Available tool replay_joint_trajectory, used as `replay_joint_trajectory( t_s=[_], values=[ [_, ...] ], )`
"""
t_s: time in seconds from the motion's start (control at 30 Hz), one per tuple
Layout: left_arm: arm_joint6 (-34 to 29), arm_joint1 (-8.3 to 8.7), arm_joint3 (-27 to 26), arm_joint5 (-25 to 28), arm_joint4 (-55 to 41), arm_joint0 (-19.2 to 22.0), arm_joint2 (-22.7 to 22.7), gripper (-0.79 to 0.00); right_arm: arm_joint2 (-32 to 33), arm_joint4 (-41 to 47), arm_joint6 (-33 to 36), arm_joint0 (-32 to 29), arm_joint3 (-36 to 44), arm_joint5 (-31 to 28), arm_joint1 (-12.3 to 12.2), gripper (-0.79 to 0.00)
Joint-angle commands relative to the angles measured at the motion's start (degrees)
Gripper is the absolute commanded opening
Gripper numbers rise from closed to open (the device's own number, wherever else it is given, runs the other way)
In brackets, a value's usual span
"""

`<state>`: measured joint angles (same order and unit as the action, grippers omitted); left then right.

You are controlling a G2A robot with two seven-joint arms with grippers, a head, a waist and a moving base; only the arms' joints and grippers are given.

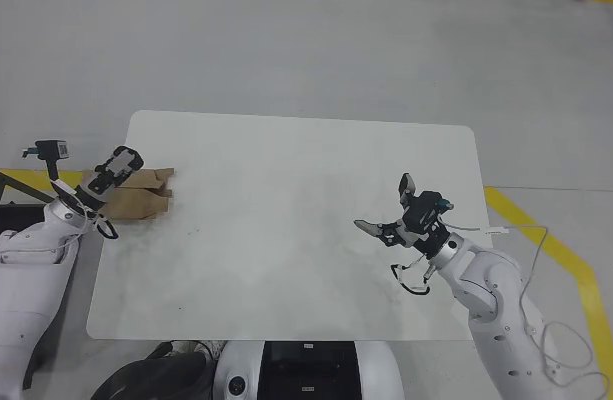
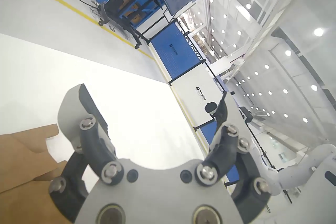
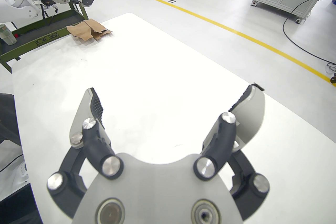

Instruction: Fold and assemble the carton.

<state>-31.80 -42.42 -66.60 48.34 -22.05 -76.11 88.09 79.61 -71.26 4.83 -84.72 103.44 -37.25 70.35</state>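
Observation:
A flattened brown carton lies at the left edge of the white table, its flaps pointing toward the table's middle. It also shows as the brown carton far off, and as a brown carton close by. My left gripper hovers over the carton's far part, open, with nothing between its fingers. The left gripper stands wide apart. At the table's right side my right gripper is open and holds nothing; the right gripper hangs over bare tabletop.
A dark green cart stands just beyond the table's left edge, next to the carton. Yellow floor lines run past the table's right side. A loose cable trails by the right arm.

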Motion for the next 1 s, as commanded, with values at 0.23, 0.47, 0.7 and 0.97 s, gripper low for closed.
replay_joint_trajectory(
  t_s=[0.23, 0.47, 0.7, 0.97],
  values=[
    [-4.0, 0.17, 9.6, -4.9, -13.3, -1.3, 5.8, 0.0, 0.0, 0.0, 0.0, 0.0, 0.0, 0.0, 0.0, 0.0],
    [-5.7, 0.19, 18.5, -4.1, -16.5, -0.5, 9.1, 0.0, 0.0, 0.0, 0.0, 0.0, 0.0, 0.0, 0.0, 0.0],
    [-2.7, -0.6, 28.6, -5.4, -14.8, 3.9, 8.3, 0.0, 0.0, 0.0, 0.0, 0.0, 0.0, 0.0, 0.0, 0.0],
    [1.3, -2.22, 41.0, -8.4, -9.4, 10.4, 4.7, 0.0, 0.0, 0.0, 0.0, 0.0, 0.0, 0.0, 0.0, 0.0]
  ],
)
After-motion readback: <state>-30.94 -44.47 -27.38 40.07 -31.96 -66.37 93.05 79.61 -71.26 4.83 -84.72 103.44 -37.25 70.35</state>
